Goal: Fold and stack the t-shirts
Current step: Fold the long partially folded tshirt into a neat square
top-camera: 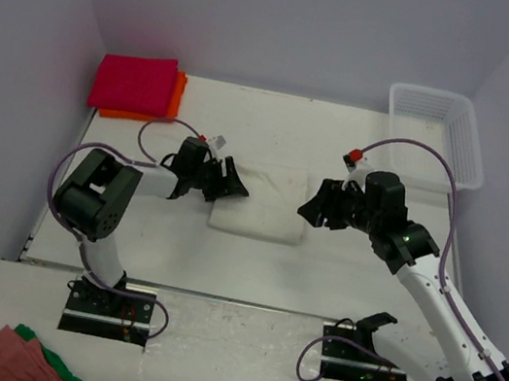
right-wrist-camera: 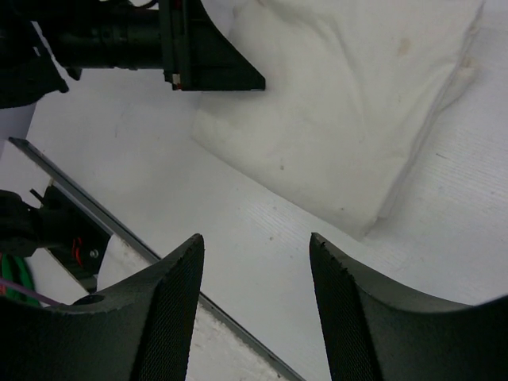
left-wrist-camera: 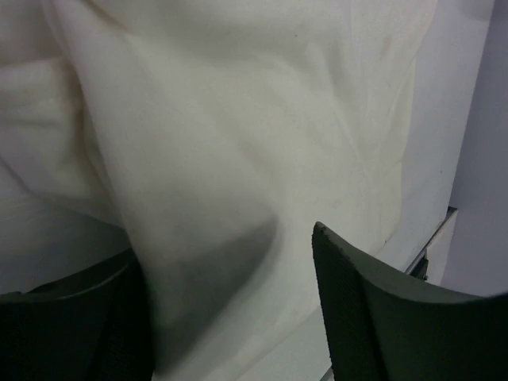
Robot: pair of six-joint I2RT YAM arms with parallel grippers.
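T-shirt [top-camera: 258, 213] beside left gripper [top-camera: 231, 184], perhaps touching

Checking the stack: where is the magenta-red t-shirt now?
Top view: the magenta-red t-shirt lies folded at the far left corner of the table, on top of the orange t-shirt.

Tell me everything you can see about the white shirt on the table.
The white shirt is cream-white soft cloth, like cotton, folded into a flat rectangular bundle with light wrinkles and a faint spot. No sleeves or collar show. It lies in the middle of the table, between the two tools. The left tool hangs open over its left edge; whether it touches the cloth I cannot tell. The right tool is open over bare table, near its right edge, apart from it.
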